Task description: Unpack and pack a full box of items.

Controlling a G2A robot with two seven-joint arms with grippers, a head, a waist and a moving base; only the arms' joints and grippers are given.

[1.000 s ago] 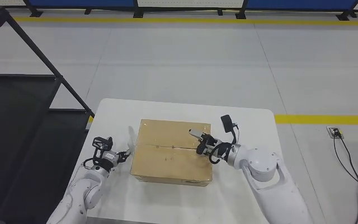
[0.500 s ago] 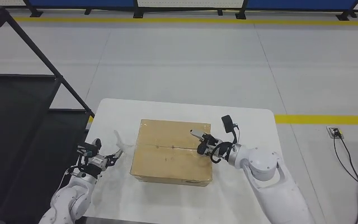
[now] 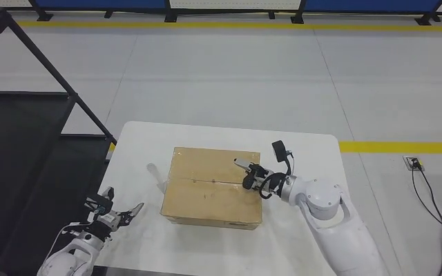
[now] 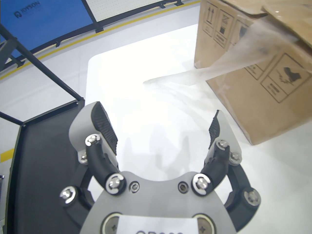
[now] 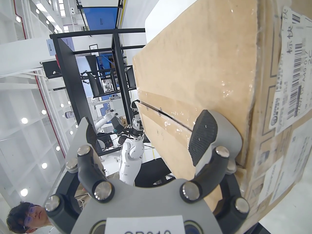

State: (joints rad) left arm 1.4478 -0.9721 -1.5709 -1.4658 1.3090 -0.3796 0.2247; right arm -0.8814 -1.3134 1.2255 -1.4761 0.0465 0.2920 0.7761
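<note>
The left gripper [image 4: 157, 113] was seen wide open and empty, held low over the white table [image 3: 304, 152] near the corner on the robot's left side, well apart from the box [image 3: 210, 186]. The right gripper [image 5: 146, 120] was also spread open, with nothing held. One finger pad [image 5: 203, 135] was placed on or just above the top of the box near its edge, and the other finger was free in the air.

A strip of clear tape [image 4: 219, 66] was hanging from a lifted flap [image 4: 285, 18] on the side of the box down to the table, and its loose end was lying there. The box was standing in the middle of the table, with its seam [image 5: 165, 118] slightly parted but the flaps not yet folded back.

Several problems could be expected from here:

- The strip was attached only at the flap, so it could be caught by the left gripper during the next approach and stick to the pads.
- If the strip were pulled sideways while the box was not pressed down, the whole box could probably be dragged or turned on the smooth table.
- If the right pad were kept on the flap, the opening of that flap could be blocked.
- A flap lifted from one corner only could be torn.
</note>
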